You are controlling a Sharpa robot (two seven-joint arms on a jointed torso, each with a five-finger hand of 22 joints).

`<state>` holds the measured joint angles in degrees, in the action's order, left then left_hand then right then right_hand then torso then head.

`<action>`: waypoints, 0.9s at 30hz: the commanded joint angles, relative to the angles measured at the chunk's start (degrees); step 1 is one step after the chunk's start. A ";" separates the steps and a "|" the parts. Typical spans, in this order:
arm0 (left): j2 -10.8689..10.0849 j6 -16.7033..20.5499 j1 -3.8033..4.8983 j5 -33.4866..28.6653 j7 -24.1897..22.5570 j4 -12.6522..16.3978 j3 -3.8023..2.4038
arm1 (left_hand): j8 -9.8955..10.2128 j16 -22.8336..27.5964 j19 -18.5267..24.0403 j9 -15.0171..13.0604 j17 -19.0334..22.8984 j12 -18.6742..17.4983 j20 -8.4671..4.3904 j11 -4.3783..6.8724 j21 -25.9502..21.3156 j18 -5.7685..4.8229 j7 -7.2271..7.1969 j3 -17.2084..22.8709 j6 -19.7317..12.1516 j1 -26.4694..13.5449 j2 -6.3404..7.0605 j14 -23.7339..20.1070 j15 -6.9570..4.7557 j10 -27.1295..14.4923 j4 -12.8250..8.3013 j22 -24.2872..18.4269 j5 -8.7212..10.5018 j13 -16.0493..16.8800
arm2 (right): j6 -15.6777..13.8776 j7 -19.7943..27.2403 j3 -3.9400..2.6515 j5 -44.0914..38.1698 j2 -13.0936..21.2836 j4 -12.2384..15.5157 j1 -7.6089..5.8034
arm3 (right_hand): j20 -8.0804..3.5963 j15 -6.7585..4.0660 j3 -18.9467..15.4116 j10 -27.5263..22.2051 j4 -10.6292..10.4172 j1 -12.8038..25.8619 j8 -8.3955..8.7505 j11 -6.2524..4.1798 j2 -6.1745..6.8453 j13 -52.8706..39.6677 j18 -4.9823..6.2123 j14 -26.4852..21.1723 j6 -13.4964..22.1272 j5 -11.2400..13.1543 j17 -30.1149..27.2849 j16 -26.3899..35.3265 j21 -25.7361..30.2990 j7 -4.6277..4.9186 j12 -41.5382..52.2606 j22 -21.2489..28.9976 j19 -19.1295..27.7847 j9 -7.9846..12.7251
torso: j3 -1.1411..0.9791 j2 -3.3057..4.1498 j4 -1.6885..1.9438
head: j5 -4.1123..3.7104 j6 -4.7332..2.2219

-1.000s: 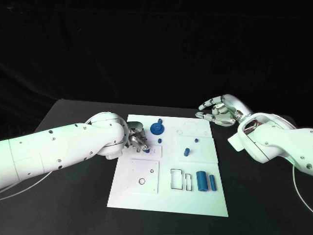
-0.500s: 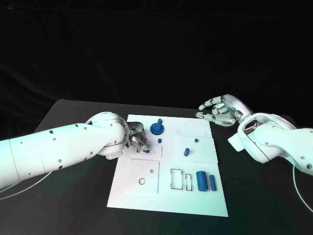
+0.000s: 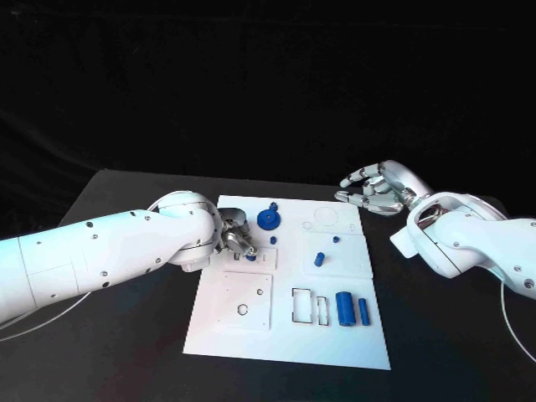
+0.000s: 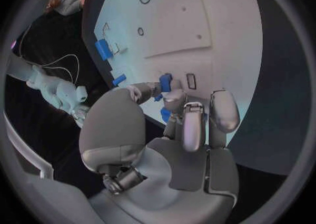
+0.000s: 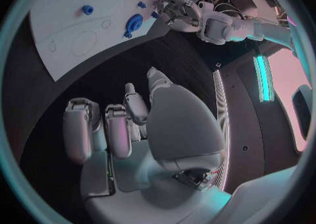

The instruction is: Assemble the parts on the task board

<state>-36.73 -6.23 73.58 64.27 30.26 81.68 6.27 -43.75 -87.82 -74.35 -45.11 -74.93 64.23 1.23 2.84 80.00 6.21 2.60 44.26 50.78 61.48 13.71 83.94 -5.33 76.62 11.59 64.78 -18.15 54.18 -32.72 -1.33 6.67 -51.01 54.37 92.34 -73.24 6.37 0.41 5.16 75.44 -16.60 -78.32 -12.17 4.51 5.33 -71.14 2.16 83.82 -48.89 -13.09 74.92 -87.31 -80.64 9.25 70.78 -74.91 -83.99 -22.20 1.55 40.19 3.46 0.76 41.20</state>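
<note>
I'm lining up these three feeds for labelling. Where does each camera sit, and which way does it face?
Head view: on the robot's head, looking down at the task board; both arms enter, left hand and right hand.
Left wrist view: behind the left hand, facing the board, fingertips at a blue part.
Right wrist view: behind the right hand, facing the board.
Shared: all show the board; the right wrist view also shows the left hand.

A matte black flat surface (image 3: 123,335) spans the scene beneath a black backdrop (image 3: 268,84). A thin pale cable (image 3: 528,356) lies across its near right corner.
</note>
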 commanded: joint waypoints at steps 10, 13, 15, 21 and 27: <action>0.86 -1.29 -0.07 -1.29 -0.25 -0.79 0.03 | 0.24 -0.42 -0.77 -0.05 -11.16 0.47 -0.34 0.06 0.44 -1.12 -1.65 1.97 2.59 -2.60 -0.09 5.09 -0.52 0.40 -2.62 0.64 0.80 0.16 | 0.29 0.56 0.01 -0.18 -0.08 -0.05 0.06 | -0.35 -0.39 0.06 -0.15 -0.11 0.68 -0.35 -0.27 -0.09 0.15 0.46 4.41 -0.38 -0.38 7.54 0.24 0.46 -0.12 -0.21 -7.62 -0.35 0.07 | 0.02 0.00 -0.02 | -0.03 0.13; 0.95 -1.39 -0.07 -1.36 -0.25 -0.98 0.03 | 0.36 -0.49 -0.93 -0.10 -11.31 0.62 -0.40 0.12 0.52 -1.17 -1.72 0.79 2.85 -3.19 -0.15 5.13 -0.57 0.49 -1.93 0.87 0.83 0.30 | 0.27 0.58 0.01 -0.17 -0.07 -0.08 0.07 | -0.35 -0.39 0.02 -0.15 -0.12 0.82 -0.36 -0.26 -0.08 0.16 0.47 4.40 -0.36 -0.36 7.50 0.26 0.49 -0.12 -0.22 -7.60 -0.34 0.08 | 0.03 0.00 -0.02 | -0.05 0.15; 0.99 -1.49 -0.07 -1.38 -0.25 -1.09 0.03 | 0.39 -0.52 -0.97 -0.11 -11.35 0.67 -0.41 0.13 0.54 -1.18 -1.73 0.47 2.91 -3.33 -0.16 5.14 -0.58 0.51 -1.76 0.94 0.84 0.35 | 0.27 0.59 0.01 -0.16 -0.07 -0.09 0.08 | -0.35 -0.39 0.02 -0.15 -0.12 0.82 -0.36 -0.26 -0.08 0.16 0.47 4.40 -0.36 -0.36 7.50 0.26 0.49 -0.12 -0.22 -7.60 -0.34 0.08 | 0.02 -0.02 0.01 | -0.06 0.17; 1.02 -1.95 -0.07 -1.42 -0.22 -1.27 0.03 | 0.55 -0.67 -1.30 -0.31 -11.65 1.07 -0.49 0.22 0.71 -1.28 -1.88 -3.32 3.63 -4.43 -0.10 5.21 -0.66 0.70 -0.07 1.43 0.89 0.79 | 0.26 0.62 0.01 -0.14 -0.05 -0.10 0.10 | -0.36 -0.39 -0.18 -0.20 -0.13 1.38 -0.40 -0.26 -0.08 0.26 0.50 4.38 -0.28 -0.07 7.42 0.31 0.65 -0.12 -0.26 -7.51 -0.28 0.14 | 0.03 -0.04 0.02 | -0.09 0.24; 1.00 -2.31 -0.07 -1.44 -0.21 -1.37 0.03 | 0.68 -0.71 -1.40 -0.47 -11.71 1.11 -0.57 0.28 0.74 -1.31 -1.94 -6.22 3.98 -4.76 0.17 5.21 -0.72 0.68 1.04 1.60 0.94 0.85 | 0.25 0.62 0.01 -0.13 -0.01 -0.12 0.14 | -0.37 -0.39 -0.25 -0.17 -0.14 1.62 -0.42 -0.26 -0.13 0.24 0.51 4.37 -0.26 0.01 7.39 0.34 0.69 -0.12 -0.22 -7.49 -0.27 0.16 | 0.04 -0.06 -0.01 | -0.05 0.24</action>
<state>-35.91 -7.23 73.55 63.46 30.37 80.19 6.30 -43.39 -88.27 -75.36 -45.56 -74.92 65.06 0.63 3.08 80.43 5.27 0.36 38.38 54.68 57.29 14.02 83.94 -5.72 77.04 12.57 66.34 -17.44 54.99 -32.73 -1.21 6.68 -50.99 54.37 92.20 -73.15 6.37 0.41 5.16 75.44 -16.60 -77.35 -12.39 4.52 5.28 -70.93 2.16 83.82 -48.89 -13.09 74.91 -87.31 -80.18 9.24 70.78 -74.94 -83.99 -22.10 1.59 40.16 3.46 0.66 41.45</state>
